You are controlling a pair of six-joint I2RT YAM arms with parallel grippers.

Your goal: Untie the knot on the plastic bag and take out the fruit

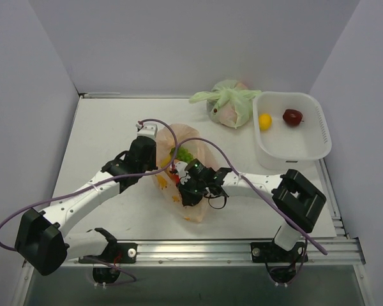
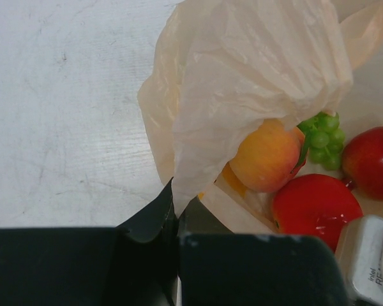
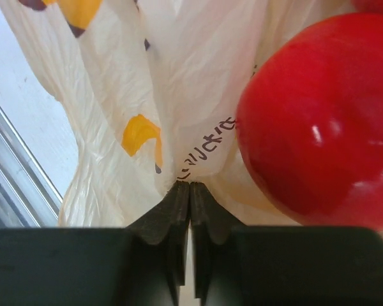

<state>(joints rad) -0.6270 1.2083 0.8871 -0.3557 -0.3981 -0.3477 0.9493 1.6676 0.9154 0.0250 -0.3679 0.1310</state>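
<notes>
Left hand: clenched on the plastic bag's left edge, arm stretched forward.
Right hand: pinching bag film, arm reaching in from the bag's right.
Fruit: inside the bag.
Bag: lying on the worktop.

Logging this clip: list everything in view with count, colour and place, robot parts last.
plastic bag: 1, translucent peach-orange with orange-yellow prints, table centre, mouth open
grape bunch: 1, green, inside the plastic bag
peach-coloured fruit: 1, peach-orange, inside the bag beside the grape bunch
red fruits: 2 seen, red, inside the bag
green bag: 1, pale green, knotted, far edge, left of the tub
tub: 1, white, far right
yellow fruit: 1, yellow, in the tub
dark red fruit: 1, dark red, in the tub
table: 1, white
left pincer: 1, black, shut on bag film
right pincer: 1, black, shut on bag film
</notes>
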